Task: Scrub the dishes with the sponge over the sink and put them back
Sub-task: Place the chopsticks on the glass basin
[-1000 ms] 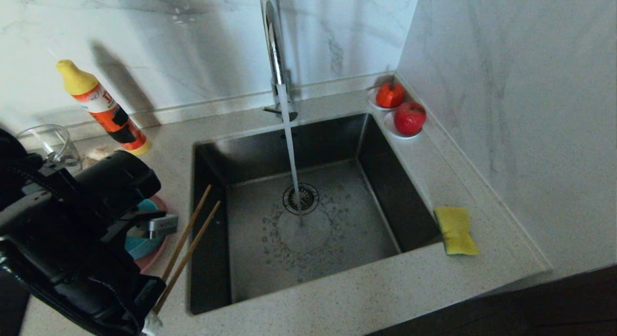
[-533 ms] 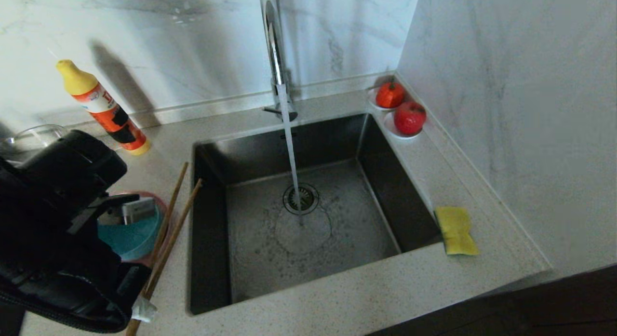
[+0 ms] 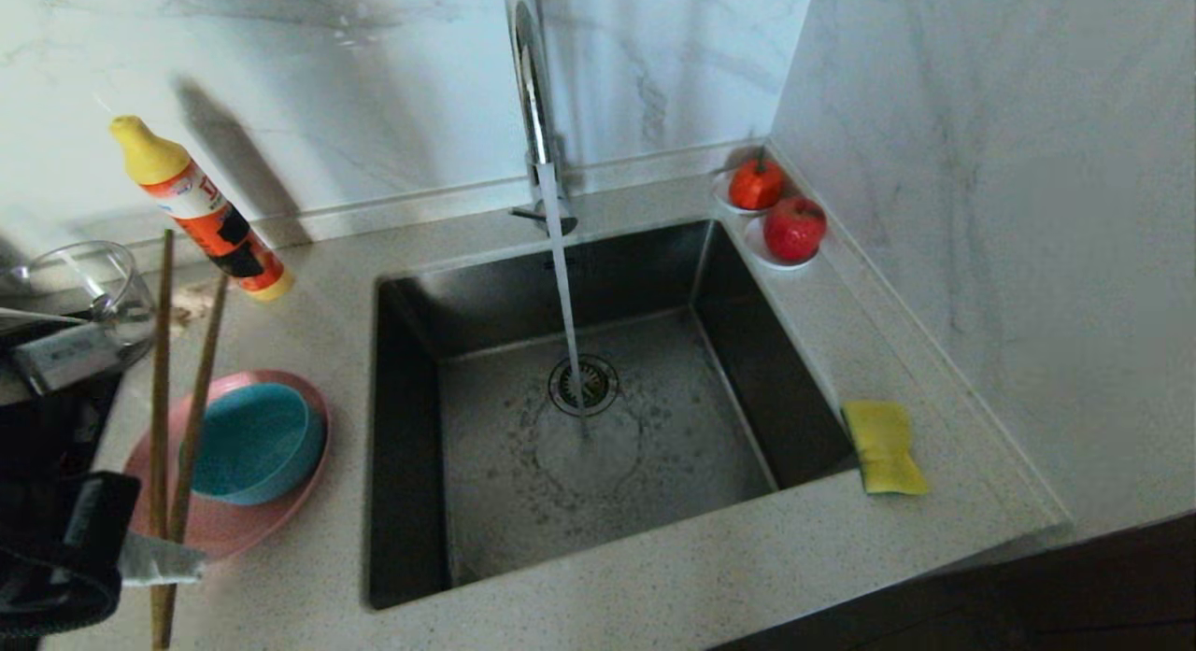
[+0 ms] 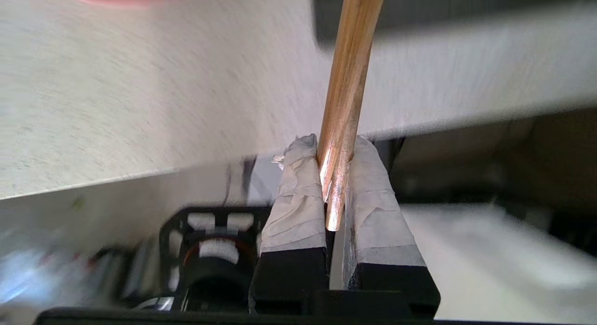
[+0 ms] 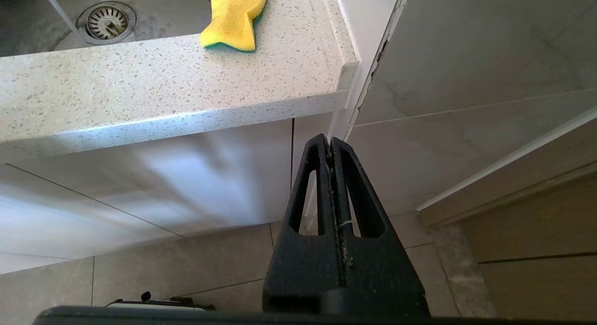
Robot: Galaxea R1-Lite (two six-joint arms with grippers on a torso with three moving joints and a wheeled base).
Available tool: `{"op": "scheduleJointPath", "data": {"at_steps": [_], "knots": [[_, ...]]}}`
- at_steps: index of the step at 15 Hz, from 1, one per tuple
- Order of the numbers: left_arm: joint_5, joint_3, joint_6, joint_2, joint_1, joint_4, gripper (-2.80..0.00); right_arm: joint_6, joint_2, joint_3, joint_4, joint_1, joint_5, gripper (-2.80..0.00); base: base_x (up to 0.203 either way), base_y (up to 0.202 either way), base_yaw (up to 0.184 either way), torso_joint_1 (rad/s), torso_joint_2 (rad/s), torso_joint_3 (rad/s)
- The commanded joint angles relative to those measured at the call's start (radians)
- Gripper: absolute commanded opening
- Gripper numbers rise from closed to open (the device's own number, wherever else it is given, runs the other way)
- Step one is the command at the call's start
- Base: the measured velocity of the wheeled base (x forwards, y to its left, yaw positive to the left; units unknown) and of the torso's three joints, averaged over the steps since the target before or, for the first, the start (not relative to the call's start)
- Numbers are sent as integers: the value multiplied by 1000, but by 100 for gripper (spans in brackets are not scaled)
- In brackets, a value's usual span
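Observation:
My left gripper (image 3: 154,559) is at the counter's near left corner, shut on the lower ends of the brown chopsticks (image 3: 162,371), which stand up across the pink plate (image 3: 271,516). The left wrist view shows its taped fingers (image 4: 298,194) clamped on both chopsticks (image 4: 347,82). A teal bowl (image 3: 252,441) sits on the plate. Water runs from the tap (image 3: 533,91) into the sink (image 3: 747,352). The yellow sponge (image 3: 883,445) lies on the counter right of the sink. My right gripper (image 5: 330,141) hangs shut and empty below the counter edge, with the sponge (image 5: 235,17) above it.
A yellow-capped orange bottle (image 3: 201,212) and a clear glass bowl (image 3: 93,277) stand at the back left. Two red fruits on white saucers (image 3: 794,229) sit in the back right corner. Marble walls close off the back and right.
My left arm has pulled back to the left and toward the near edge. The chopsticks swung with it from the sink's left rim to over the plate, uncovering the bowl.

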Motion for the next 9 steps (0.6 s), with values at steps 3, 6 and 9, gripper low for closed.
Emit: {"op": "scheduleJointPath", "data": {"at_steps": [3,6,9], "knots": [[-4,-36,8,-105,244,-48,-280,0,-1,0,0,1,0,-280,0,0,0,0,0,0],[-7,-61,17,-162,375,-143,-280,-1,-1,0,0,-1,0,-280,0,0,0,0,0,0],[-9,-65,39,-178,543,-203,-280,0,-1,0,-1,0,0,-280,0,0,0,0,0,0]]}}
